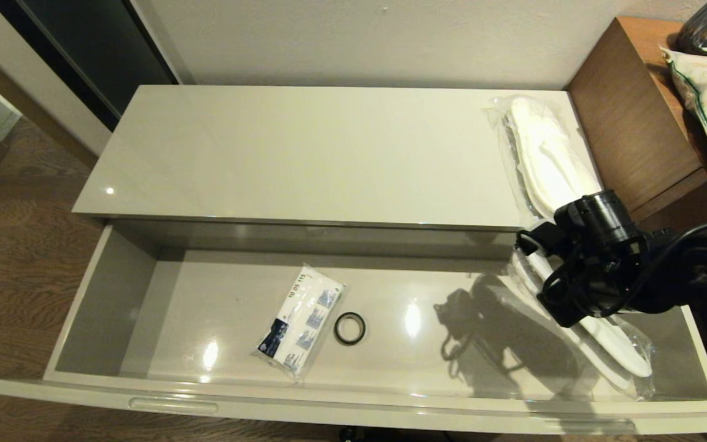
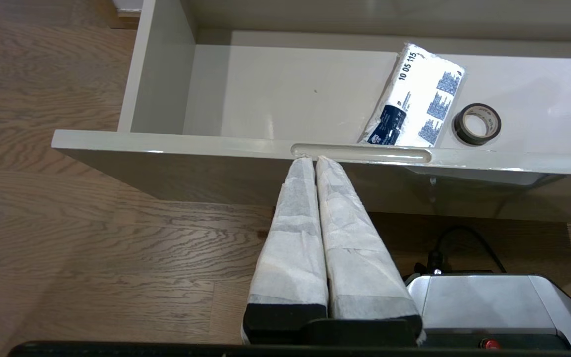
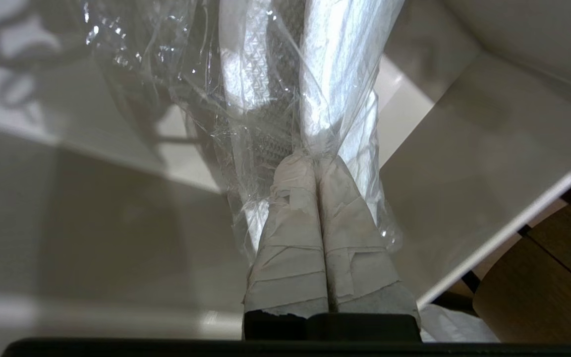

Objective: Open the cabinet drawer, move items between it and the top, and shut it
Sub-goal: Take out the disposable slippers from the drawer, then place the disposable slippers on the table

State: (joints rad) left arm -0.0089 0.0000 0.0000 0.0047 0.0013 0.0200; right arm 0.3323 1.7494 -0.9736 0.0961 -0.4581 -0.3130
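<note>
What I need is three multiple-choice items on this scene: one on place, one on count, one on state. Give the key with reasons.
1. The black ring lies: A on the top; B in the cabinet drawer; C on the floor.
2. Wrapped slipper packs in view: A one; B three; C two.
3. The cabinet drawer is: A open; B shut; C removed.
Key: 1B, it lies beside the printed packet. 2C, one upper pack on the top, one held pack in the right gripper. 3A, its inside shows.

Your right gripper (image 3: 317, 161) reaches in low from the right, fingers pinched together on the wrapped slippers (image 3: 285, 74). Your left gripper (image 2: 314, 159) hangs parked, its taped fingers (image 2: 293, 228) pressed together.
</note>
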